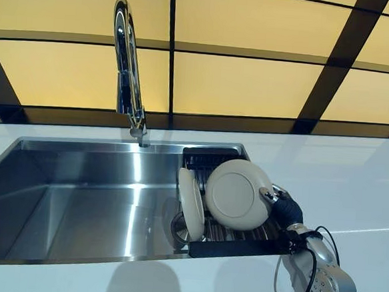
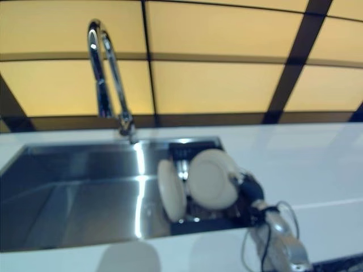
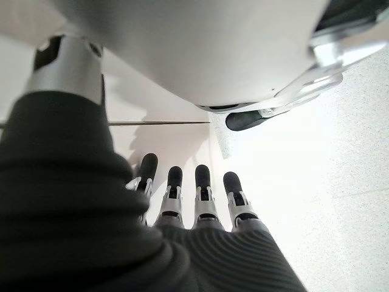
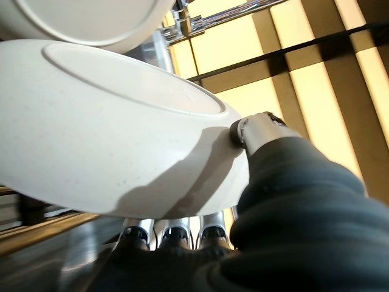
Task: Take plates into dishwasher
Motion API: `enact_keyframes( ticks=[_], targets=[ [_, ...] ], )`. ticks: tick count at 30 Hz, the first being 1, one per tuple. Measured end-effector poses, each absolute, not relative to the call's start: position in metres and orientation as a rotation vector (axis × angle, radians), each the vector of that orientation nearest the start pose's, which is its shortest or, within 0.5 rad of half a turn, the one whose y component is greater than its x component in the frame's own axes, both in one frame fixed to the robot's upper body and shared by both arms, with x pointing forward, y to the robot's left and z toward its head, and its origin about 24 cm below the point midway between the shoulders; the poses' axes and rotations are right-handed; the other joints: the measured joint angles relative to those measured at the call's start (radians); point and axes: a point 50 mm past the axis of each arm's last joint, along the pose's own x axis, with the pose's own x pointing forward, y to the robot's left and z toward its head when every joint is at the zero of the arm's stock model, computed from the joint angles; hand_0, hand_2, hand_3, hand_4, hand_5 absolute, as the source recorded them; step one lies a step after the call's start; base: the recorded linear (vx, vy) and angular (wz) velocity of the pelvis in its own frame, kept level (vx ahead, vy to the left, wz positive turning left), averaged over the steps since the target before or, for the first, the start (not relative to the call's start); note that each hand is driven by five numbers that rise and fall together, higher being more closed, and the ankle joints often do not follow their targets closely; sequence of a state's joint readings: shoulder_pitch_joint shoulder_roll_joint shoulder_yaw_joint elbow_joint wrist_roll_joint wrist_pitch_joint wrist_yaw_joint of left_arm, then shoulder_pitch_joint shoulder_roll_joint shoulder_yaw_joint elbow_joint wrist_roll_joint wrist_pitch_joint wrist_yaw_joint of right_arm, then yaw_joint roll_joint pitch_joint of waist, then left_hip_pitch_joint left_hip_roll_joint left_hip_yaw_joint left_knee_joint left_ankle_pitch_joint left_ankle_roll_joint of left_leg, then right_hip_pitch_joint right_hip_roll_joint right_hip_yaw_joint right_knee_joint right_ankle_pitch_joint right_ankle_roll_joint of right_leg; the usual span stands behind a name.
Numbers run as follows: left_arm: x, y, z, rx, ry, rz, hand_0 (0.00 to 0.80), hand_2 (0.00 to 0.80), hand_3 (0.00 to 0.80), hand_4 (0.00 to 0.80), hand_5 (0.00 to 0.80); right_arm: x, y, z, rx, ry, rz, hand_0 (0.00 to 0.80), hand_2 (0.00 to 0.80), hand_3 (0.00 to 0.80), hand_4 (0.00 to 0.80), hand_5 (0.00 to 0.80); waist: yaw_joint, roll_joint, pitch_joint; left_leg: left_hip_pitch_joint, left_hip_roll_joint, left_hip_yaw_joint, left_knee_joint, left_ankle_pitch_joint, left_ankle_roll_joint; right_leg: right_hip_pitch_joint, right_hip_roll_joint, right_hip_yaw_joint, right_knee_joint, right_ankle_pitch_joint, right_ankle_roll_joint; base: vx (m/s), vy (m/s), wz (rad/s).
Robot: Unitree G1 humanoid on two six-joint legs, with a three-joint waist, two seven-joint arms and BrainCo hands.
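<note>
Head stereo pair looking down at the sink (image 1: 77,198), both sharing it, wrist cameras close along each hand

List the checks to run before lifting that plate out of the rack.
1. Right robot hand on the plate: ok, thumb on the rim, fingers under it in the wrist view.
2. Plate free of the rack: cannot tell, its lower edge is hidden.
3. Second plate left standing apart: ok, upright beside it.
4. Faucet out of the lift path: ok, it stands behind the sink.
5. Left robot hand free: ok, fingers straight, holding nothing.
6. Dishwasher open: cannot tell, not in view.
</note>
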State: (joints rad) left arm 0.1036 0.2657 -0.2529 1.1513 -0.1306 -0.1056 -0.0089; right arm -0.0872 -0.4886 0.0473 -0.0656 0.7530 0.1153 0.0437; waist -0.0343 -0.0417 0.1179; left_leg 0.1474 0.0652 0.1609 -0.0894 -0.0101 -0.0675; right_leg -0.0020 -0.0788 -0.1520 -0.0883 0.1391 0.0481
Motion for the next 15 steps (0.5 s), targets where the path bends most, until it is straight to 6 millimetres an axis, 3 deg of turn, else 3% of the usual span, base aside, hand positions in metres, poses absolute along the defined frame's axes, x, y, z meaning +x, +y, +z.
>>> enact_keyframes(
  ticks=[9, 15],
  targets=[
    [0.071, 0.229, -0.161, 0.243, 1.159, -0.006, 0.000, 0.000, 0.000, 0.000, 0.000, 0.276, -0.210, 0.130, 0.215, -0.136, 0.114, 0.800, 0.800, 0.800, 0.800, 0.800, -0.001, 0.001, 0.007, 0.000, 0.001, 0.000, 0.000, -0.001, 0.001, 0.000, 0.001, 0.000, 0.000, 0.000, 0.000, 0.000, 0.000, 0.00],
    [0.072, 0.228, -0.160, 0.242, 1.152, -0.007, 0.000, 0.000, 0.000, 0.000, 0.000, 0.277, -0.210, 0.146, 0.219, -0.178, 0.082, 0.800, 0.800, 0.800, 0.800, 0.800, 0.000, 0.002, 0.014, 0.000, 0.000, 0.000, 0.000, 0.000, 0.000, 0.000, 0.000, 0.000, 0.000, 0.000, 0.000, 0.000, 0.000, 0.00]
  ],
)
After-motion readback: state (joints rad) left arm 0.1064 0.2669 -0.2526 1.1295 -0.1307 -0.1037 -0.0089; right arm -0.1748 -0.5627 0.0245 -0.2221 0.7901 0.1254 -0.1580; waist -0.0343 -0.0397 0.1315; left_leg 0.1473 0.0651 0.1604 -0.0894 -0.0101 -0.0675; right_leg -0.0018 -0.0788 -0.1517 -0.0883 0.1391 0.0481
